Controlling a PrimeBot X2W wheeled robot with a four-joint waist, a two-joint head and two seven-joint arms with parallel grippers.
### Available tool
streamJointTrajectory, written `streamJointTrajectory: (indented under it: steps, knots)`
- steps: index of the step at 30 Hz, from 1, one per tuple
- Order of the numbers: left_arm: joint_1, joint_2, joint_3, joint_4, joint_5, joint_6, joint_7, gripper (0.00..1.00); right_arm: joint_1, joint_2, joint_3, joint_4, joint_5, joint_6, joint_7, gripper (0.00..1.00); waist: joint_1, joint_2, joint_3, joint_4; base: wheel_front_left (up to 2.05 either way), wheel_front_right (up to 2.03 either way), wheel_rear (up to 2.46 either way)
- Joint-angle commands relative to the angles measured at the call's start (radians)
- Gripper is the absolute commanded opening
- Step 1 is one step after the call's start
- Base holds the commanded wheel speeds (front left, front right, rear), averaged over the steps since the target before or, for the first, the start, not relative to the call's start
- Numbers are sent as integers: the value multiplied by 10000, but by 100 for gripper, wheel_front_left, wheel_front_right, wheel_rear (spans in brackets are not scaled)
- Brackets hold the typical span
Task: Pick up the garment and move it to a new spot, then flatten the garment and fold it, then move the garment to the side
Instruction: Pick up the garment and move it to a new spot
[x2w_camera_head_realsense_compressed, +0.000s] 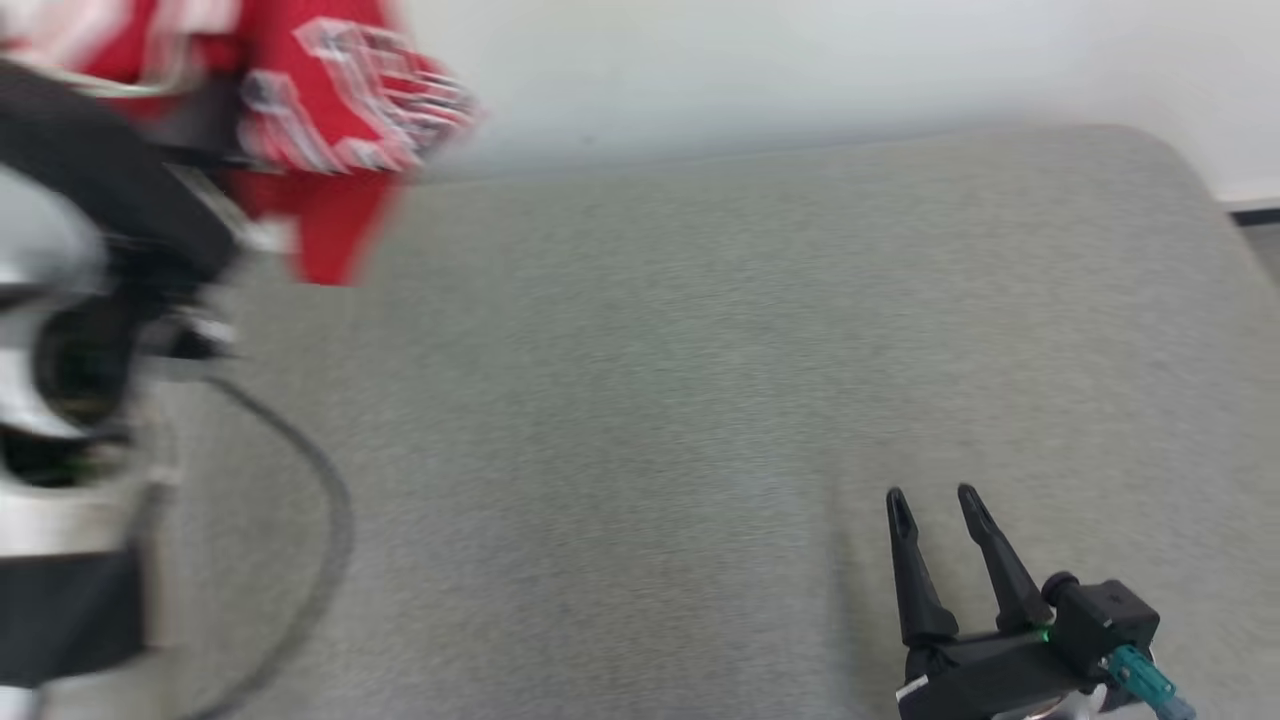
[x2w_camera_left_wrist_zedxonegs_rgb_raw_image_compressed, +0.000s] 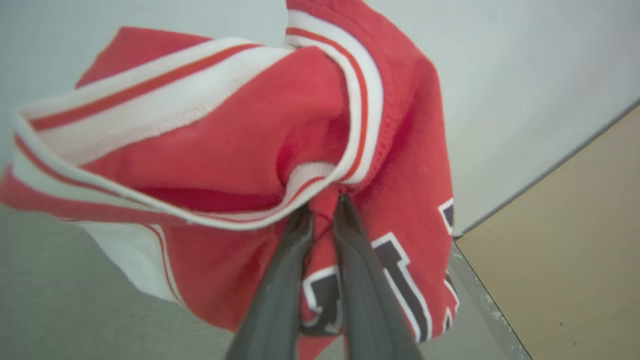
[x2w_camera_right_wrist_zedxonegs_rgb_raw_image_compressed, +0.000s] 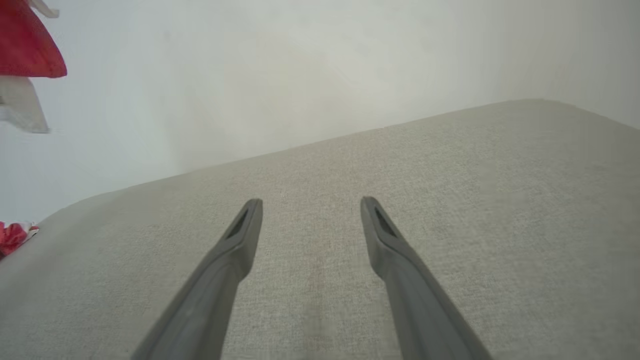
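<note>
The garment (x2w_camera_left_wrist_zedxonegs_rgb_raw_image_compressed: 235, 150) is a red jersey with white striped trim and dark white-edged lettering. It hangs in the air off the grey surface, bunched up. My left gripper (x2w_camera_left_wrist_zedxonegs_rgb_raw_image_compressed: 322, 205) is shut on a fold of it near the trim. In the head view the garment (x2w_camera_head_realsense_compressed: 330, 110) shows blurred at the top left, above my left arm. A red corner of the garment (x2w_camera_right_wrist_zedxonegs_rgb_raw_image_compressed: 25, 45) hangs at the upper left of the right wrist view. My right gripper (x2w_camera_head_realsense_compressed: 935, 500) stands open at the lower right over the grey surface, nothing between its fingers (x2w_camera_right_wrist_zedxonegs_rgb_raw_image_compressed: 245, 225).
A grey fabric surface (x2w_camera_head_realsense_compressed: 700, 350) spreads across the head view, its far edge against a pale wall (x2w_camera_head_realsense_compressed: 800, 60). A dark cable (x2w_camera_head_realsense_compressed: 320, 480) loops at the lower left. Grey floor (x2w_camera_left_wrist_zedxonegs_rgb_raw_image_compressed: 575, 250) lies beside the surface's edge. A small red-and-white patch shows at the surface's left edge.
</note>
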Motion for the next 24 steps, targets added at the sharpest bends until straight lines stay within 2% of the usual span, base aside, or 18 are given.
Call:
streamJointTrajectory:
  steps: [1, 4, 5, 8, 13, 18, 22, 24]
  knots:
    - [278, -334, -329, -35, -12, -119, -184, 0, 140, -8, -35, 17, -115, -21, -7, 100, 2, 1, -232, -883, 0, 0, 0]
    - [785, -968, -962, 229, 92, -282, -597, 0, 204, -5, -111, -21, -251, -21, -9, 100, 2, 1, -191, -1459, 0, 0, 0]
    - [785, -968, -962, 229, 92, -282, -597, 0, 204, -5, -111, -21, -251, -21, -9, 100, 2, 1, -191, -1459, 0, 0, 0]
    - [1439, -1198, -1465, 883, 537, -419, -1224, 0, 240, -8, -200, -101, -304, -21, -7, 100, 2, 1, -103, -2079, 0, 0, 0]
    - [2440, -1363, -1986, 2579, 1239, -572, -2506, 0, 308, -5, -329, -158, -432, -21, -6, 100, 2, 1, 47, -2816, 0, 0, 0]
    - [3024, -1644, -2667, 4289, 1347, -692, -3716, 0, 459, -3, -448, -176, -483, -21, -7, 100, 2, 1, 18, -2939, 0, 0, 0]
    - [3300, -1760, -3741, 5523, 1380, -937, -4728, 0, 491, -9, -326, -145, -565, -21, -7, 100, 2, 1, -249, -2658, 0, 0, 0]
    - [3328, -1773, -4230, 5697, 1123, -1183, -5267, 47, 491, -5, -256, -118, -599, -21, -7, 100, 2, 1, -391, -2472, 0, 0, 0]
